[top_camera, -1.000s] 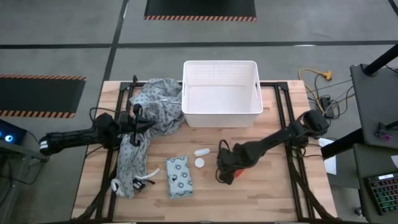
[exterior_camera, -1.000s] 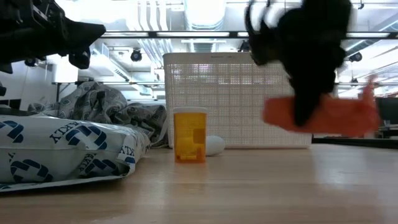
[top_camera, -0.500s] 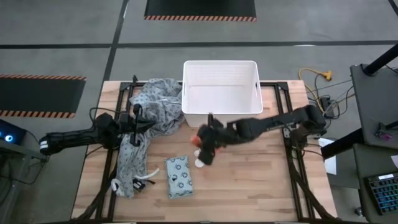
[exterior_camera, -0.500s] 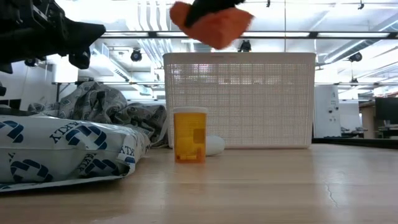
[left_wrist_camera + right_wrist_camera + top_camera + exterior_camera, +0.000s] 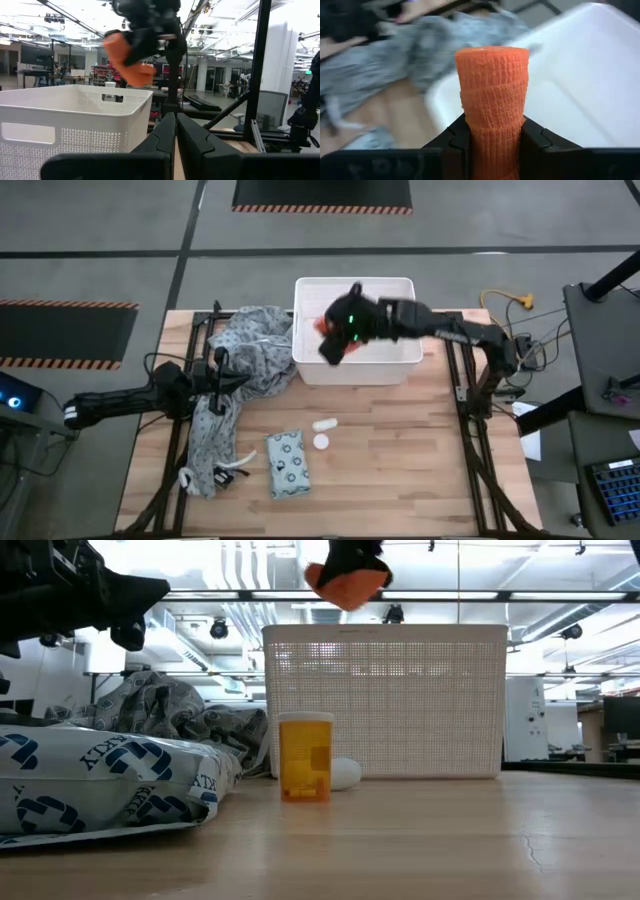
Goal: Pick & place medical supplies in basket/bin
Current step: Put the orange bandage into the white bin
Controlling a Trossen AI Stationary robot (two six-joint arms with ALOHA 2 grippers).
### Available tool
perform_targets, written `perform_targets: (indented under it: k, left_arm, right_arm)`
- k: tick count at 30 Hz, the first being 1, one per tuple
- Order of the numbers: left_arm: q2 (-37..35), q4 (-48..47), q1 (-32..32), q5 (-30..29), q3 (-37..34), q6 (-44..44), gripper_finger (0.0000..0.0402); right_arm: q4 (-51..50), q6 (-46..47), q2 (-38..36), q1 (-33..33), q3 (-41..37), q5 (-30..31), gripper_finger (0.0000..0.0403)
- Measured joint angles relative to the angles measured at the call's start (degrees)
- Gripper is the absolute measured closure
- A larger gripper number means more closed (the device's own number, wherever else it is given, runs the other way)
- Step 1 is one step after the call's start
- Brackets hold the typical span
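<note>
My right gripper [image 5: 335, 340] is shut on an orange wrapped roll [image 5: 492, 95] and hovers over the left part of the white perforated bin [image 5: 355, 370]. The roll also shows in the low view [image 5: 345, 582] and in the left wrist view [image 5: 129, 59]. Two small white pieces [image 5: 324, 423] [image 5: 320, 442] and a pale-green packet with dark rings [image 5: 288, 463] lie on the table in front of the bin. The low view shows an amber pill bottle [image 5: 305, 756] standing upright. My left gripper [image 5: 232, 377] is shut and empty, above a grey patterned cloth [image 5: 245, 350]. My right gripper pinches the orange roll between its two fingers. The roll lies across the fingers and sticks out on both sides of them. The arm comes from the table's right, and the fingers slant down toward the left. The roll is lifted clear, above the bin's rim.
The grey patterned cloth lies heaped at the table's far left, against the bin's left wall, and trails toward the near edge. Bare wood lies to the right of the small items and in front of the bin.
My right gripper has risen with the orange roll from the table's right middle. It has swung left over the small white pieces, then toward the far edge, and now hangs over the bin. It has stayed shut on the roll.
</note>
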Motion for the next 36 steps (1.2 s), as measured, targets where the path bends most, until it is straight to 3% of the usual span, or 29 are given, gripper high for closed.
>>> perform_targets:
  k: [7, 16, 21, 27, 36]
  left_arm:
    - [0.0, 0.0, 0.01, 0.0, 0.0, 0.0, 0.0402]
    - [0.0, -0.02, -0.02, 0.02, 0.0, 0.0, 0.0402]
    - [0.0, -0.02, -0.01, 0.01, 0.0, 0.0, 0.0402]
    - [0.0, -0.02, 0.01, -0.01, 0.01, 0.0, 0.0402]
    - [0.0, -0.04, -0.02, -0.01, 0.01, 0.0, 0.0402]
  right_arm:
    - [-9.46, 0.17, 0.04, -11.48, 0.85, 0.07, 0.0312]
    - [-10.63, 0.17, 0.34, -19.84, -8.91, -0.23, 0.0312]
    - [-6.31, -0.05, 0.35, -21.33, -15.89, -2.99, 0.0312]
    - [7.21, -3.01, 0.44, -21.77, -23.26, -9.58, 0.0312]
    - [17.09, -7.32, 0.44, -21.97, -28.62, -10.06, 0.0312]
